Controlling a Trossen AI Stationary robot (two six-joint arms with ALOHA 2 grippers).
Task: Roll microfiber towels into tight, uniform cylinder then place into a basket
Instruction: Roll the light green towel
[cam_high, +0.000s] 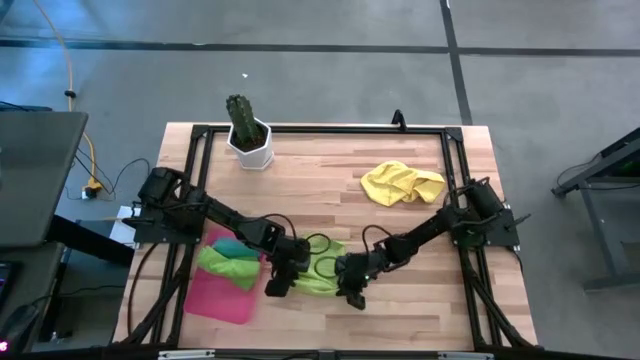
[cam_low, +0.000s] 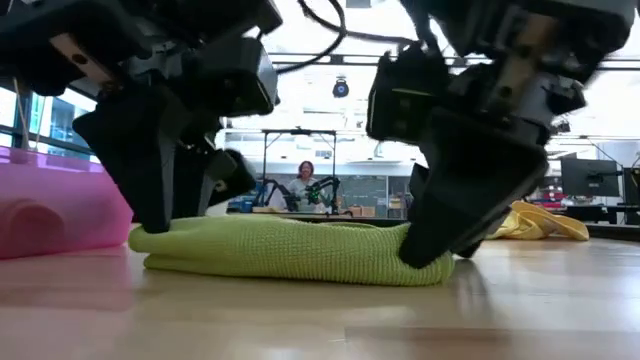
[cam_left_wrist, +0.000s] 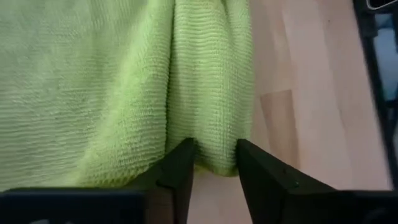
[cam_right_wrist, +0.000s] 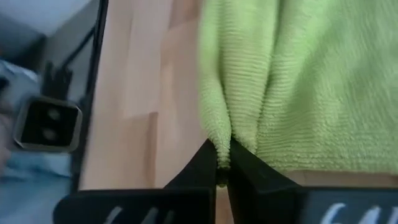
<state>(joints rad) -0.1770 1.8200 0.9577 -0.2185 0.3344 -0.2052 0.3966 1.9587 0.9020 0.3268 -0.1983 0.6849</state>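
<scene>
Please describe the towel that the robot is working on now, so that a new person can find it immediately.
On the wooden table, look at the near edge, right of the pink basket. The lime green towel lies flat between the left tool and right tool. The yellow towel lies crumpled and untouched; the others sit in the basket.

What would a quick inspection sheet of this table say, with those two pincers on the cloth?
Surface: wooden table, black frame round it.
Job's things: lime green towel lying in a loose fold between the arms; yellow towel crumpled apart; green towel and teal towel in the pink basket.
Clutter: cactus in a white pot.
Grippers: left pincer open around a lime fold; right pincer shut on the lime towel's edge.
Cables: yellow cable on the floor.
Surroundings: a person sits far behind.
</scene>
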